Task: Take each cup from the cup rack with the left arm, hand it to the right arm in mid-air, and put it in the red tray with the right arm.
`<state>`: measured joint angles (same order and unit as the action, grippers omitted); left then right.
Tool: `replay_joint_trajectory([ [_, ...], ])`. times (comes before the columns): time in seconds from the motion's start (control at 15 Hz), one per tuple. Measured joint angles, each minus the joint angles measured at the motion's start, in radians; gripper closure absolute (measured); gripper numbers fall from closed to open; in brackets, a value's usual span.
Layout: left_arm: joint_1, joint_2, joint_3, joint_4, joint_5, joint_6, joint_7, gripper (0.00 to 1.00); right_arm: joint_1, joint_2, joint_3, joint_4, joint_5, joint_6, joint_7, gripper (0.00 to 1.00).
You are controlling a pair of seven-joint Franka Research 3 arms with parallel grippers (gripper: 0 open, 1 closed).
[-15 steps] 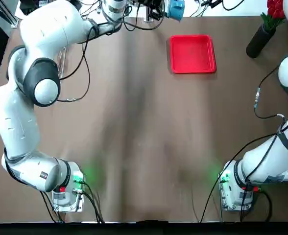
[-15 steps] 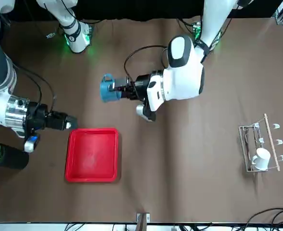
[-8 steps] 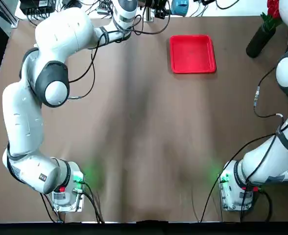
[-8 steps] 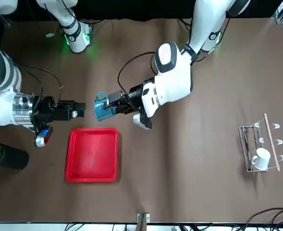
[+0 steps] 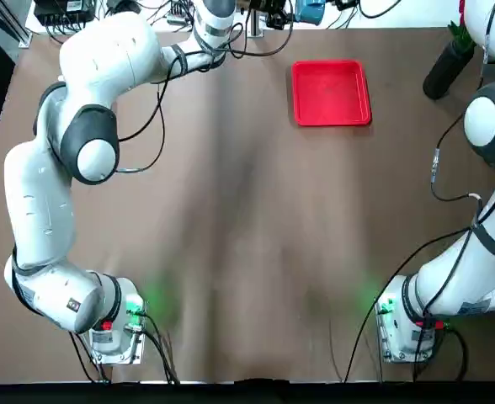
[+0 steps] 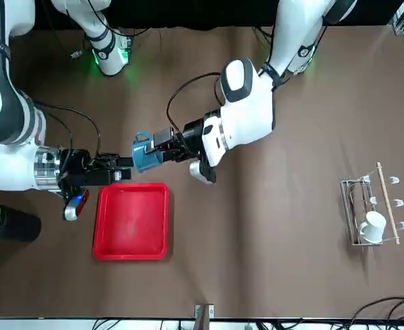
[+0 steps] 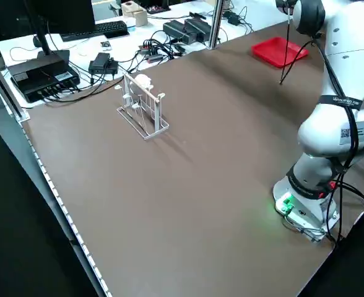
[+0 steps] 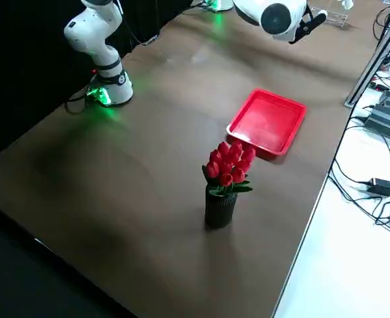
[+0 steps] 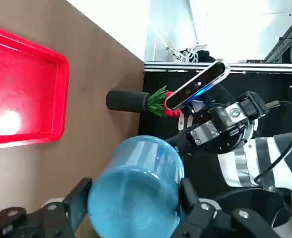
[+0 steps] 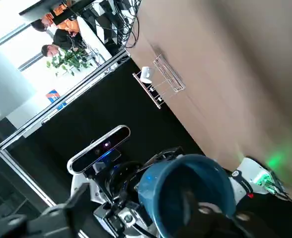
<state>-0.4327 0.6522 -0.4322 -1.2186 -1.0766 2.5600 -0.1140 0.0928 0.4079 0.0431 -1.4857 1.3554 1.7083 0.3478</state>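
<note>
The left pincer [image 6: 159,146] grips the blue cup [image 6: 144,154] in the air beside the red tray [image 6: 132,221], so the right pincer [image 6: 125,161], spread apart, can take it.

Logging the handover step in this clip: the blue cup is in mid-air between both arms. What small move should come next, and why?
Probably the right gripper should shut its fingers on the blue cup. The left gripper holds the cup off the table, just beyond the red tray, and the right gripper's fingers are at the cup's rim, apparently not yet shut. The left gripper should let go only afterwards.
</note>
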Motion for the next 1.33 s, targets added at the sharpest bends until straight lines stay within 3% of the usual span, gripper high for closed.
replay_joint_trajectory([
  [0.13,0.000,0.000,-0.001,0.000,0.000,0.000,0.000,0.23,0.027,0.002,0.000,0.000,0.004,0.021,0.002,0.41],
  [0.33,0.000,0.000,-0.001,0.000,0.000,0.000,-0.001,0.23,0.042,0.013,0.000,0.000,0.006,0.030,0.003,0.51],
  [0.4,0.001,0.000,-0.001,0.001,-0.001,0.003,-0.001,0.23,0.041,0.016,0.000,0.000,0.006,0.028,0.003,0.61],
  [0.47,0.002,0.001,-0.001,0.002,-0.001,0.006,-0.001,0.23,0.042,0.020,0.000,0.000,0.009,0.026,0.004,0.83],
  [0.53,0.002,0.001,-0.001,0.003,-0.001,0.006,0.002,0.24,0.041,0.020,-0.001,0.000,0.012,0.024,0.012,0.88],
  [0.87,0.003,0.001,-0.001,0.004,-0.001,0.006,-0.001,0.22,0.041,0.020,-0.002,0.002,0.014,0.023,0.014,0.89],
  [1.07,0.013,0.001,-0.002,0.009,-0.002,0.007,-0.018,0.01,0.037,0.022,-0.011,0.002,0.012,0.032,0.009,0.89],
  [1.33,0.065,-0.024,-0.002,0.012,-0.002,-0.007,-0.047,0.00,0.027,0.023,-0.020,0.004,-0.026,0.069,-0.048,0.89],
])
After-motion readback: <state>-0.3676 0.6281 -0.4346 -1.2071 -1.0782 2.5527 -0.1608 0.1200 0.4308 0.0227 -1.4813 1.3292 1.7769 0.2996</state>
